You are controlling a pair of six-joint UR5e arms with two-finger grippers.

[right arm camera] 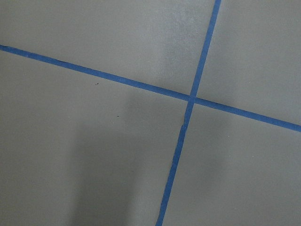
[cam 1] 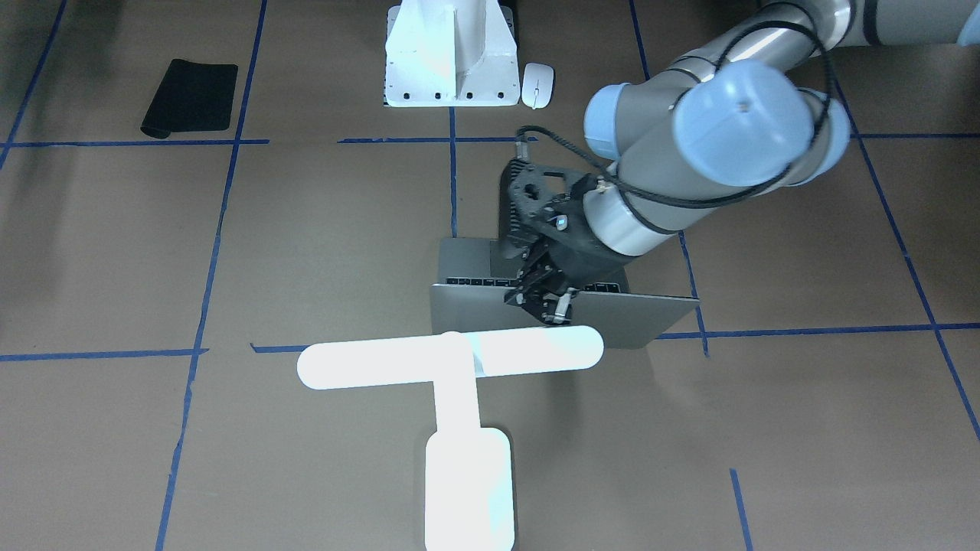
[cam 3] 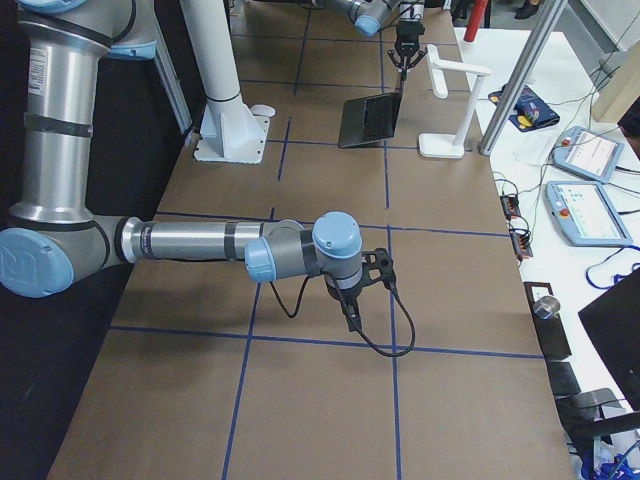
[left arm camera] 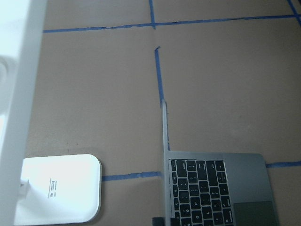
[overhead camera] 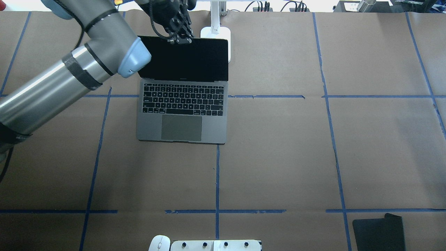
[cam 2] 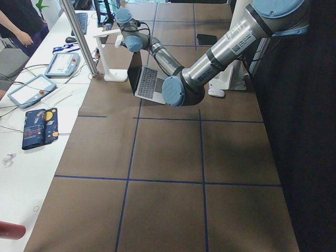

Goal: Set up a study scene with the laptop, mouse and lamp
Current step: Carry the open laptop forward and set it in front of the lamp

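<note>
The grey laptop (overhead camera: 181, 122) stands open left of the table's middle, its dark screen upright. My left gripper (overhead camera: 179, 37) is shut on the top edge of its lid, seen from behind in the front view (cam 1: 547, 302). The left wrist view shows the lid edge-on left of the keyboard (left arm camera: 202, 188). The glowing white T-shaped lamp (cam 1: 452, 360) stands just beyond the laptop, its base (left arm camera: 61, 188) beside the lid. The white mouse (cam 1: 537, 84) lies by the pedestal at the robot's side. My right gripper (cam 3: 350, 315) hovers low over bare table far from these; I cannot tell if it is open or shut.
A white bolted pedestal (cam 1: 448, 53) stands at the near edge by the mouse. A black mat (cam 1: 190, 98) lies at the near right corner (overhead camera: 379, 232). Blue tape lines cross the brown table. Operator desks with devices lie beyond the far edge.
</note>
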